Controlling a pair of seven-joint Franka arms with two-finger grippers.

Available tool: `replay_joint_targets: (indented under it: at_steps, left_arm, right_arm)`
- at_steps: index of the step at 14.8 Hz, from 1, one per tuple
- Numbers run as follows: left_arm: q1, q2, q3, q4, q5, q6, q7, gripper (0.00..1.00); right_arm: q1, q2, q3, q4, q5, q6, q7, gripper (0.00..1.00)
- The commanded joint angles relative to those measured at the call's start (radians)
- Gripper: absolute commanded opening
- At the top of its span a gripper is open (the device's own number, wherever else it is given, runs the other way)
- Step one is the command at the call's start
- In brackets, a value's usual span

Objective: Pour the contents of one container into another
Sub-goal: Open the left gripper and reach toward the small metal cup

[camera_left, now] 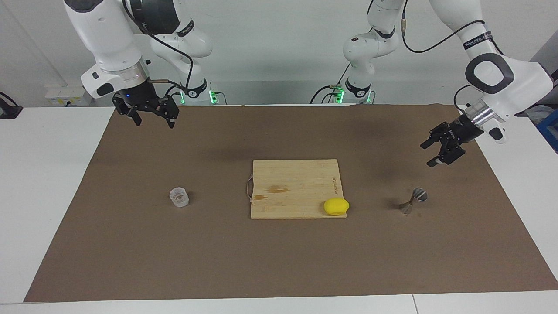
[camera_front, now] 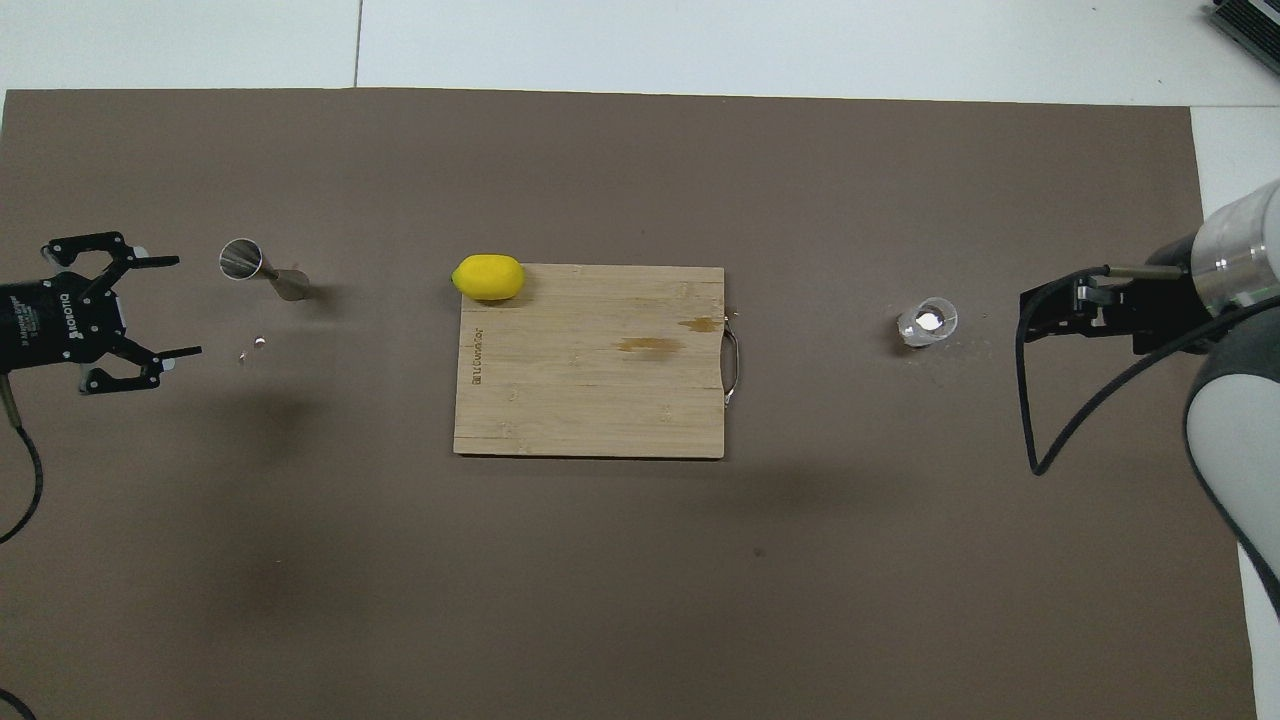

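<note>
Facing view, lower edge upward. Brown mat [camera_left: 279, 261] covers most of the table, bare in the lower third of the frame.

Mid-frame row, all at about one height: glass cup [camera_left: 179, 197] at centre-left, upright on the mat, nothing touching it. Wooden cutting board [camera_left: 296, 188] in the centre, metal handle on its cup-side edge. Yellow lemon [camera_left: 336, 206] sits on the board's lower right corner, overhanging the edge a little. Steel jigger [camera_left: 413, 201] at centre-right stands on the mat, leaning in this view, apart from the lemon and the board.

Above the jigger at right: left gripper [camera_left: 429, 152] hangs in the air over the mat, fingers spread wide, holding nothing, clear of the jigger. In the overhead view the left gripper [camera_front: 170, 306] is at the left edge, its open fingers pointing toward the jigger [camera_front: 262, 270], just beside it but not around it.

Upper left of the facing frame: right gripper [camera_left: 153, 121] hovers over the mat's top edge, fingers apart, empty, well apart from the cup. Overhead view has the cup [camera_front: 927, 322] at centre-right, something pale inside it, the right gripper [camera_front: 1040, 316] near it at the right edge.
</note>
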Motion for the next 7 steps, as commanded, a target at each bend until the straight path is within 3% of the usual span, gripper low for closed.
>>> replay_joint_targets:
  at_steps: [1, 7]
  left_arm:
    - [0.024, 0.049, -0.013, -0.033, -0.125, 0.045, -0.061, 1.0]
    - [0.045, 0.092, -0.018, -0.048, -0.41, 0.051, -0.061, 1.0]
  right_arm:
    - [-0.012, -0.025, 0.003, -0.031, 0.023, 0.015, -0.022, 1.0]
    - [-0.014, -0.025, 0.003, -0.029, 0.023, 0.015, -0.022, 1.0]
